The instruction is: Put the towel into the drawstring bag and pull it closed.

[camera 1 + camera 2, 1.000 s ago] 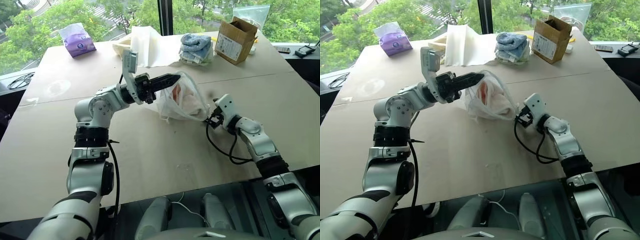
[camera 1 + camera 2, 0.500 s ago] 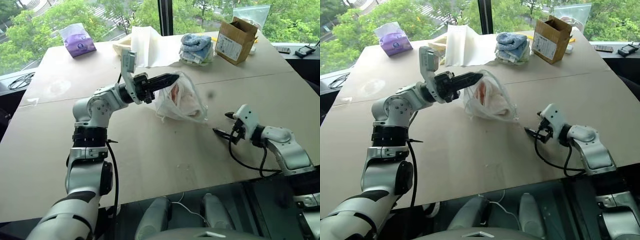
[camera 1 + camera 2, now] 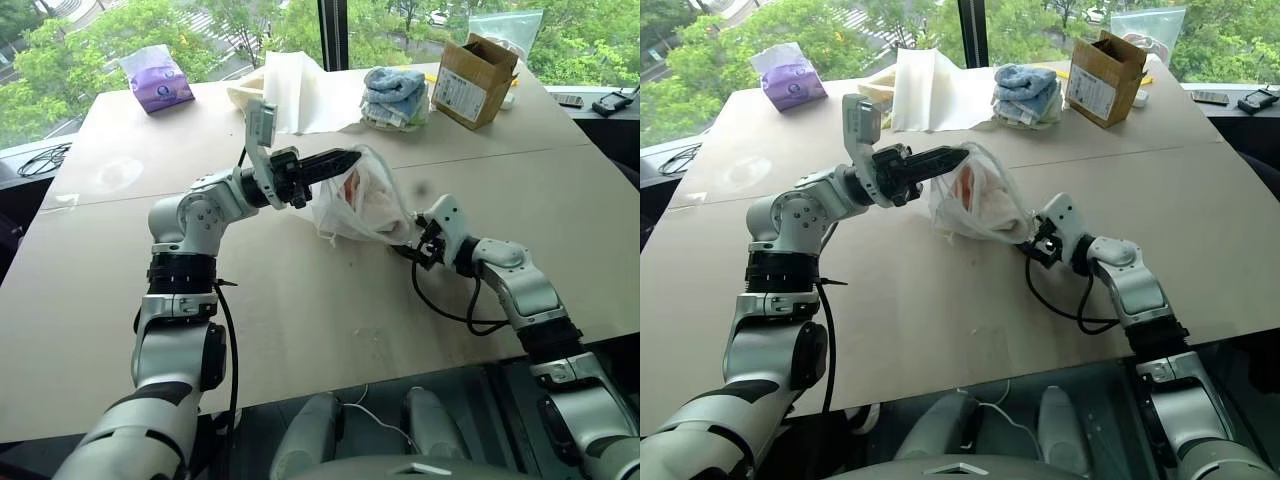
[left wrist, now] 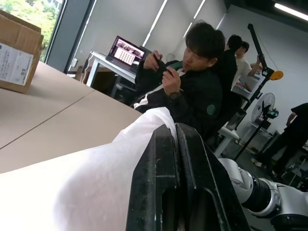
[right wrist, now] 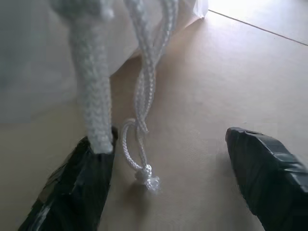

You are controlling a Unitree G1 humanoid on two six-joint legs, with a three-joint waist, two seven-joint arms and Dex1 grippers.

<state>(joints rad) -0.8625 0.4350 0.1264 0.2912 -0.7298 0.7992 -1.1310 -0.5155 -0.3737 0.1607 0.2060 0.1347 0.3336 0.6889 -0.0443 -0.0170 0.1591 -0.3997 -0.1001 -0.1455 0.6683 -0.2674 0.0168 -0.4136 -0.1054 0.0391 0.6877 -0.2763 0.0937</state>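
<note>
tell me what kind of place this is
Probably an office or robotics lab: a big worktable by windows onto trees, a laptop on a desk, and people among equipment stands.

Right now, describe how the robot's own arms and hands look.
Both arms are silver-grey shells with black joint bands. The left hand has two black tapered fingers and a pale grey box on its wrist. The right hand has black fingers too, and a black cable loops under its forearm. A second black cable runs down the left upper arm.
</note>
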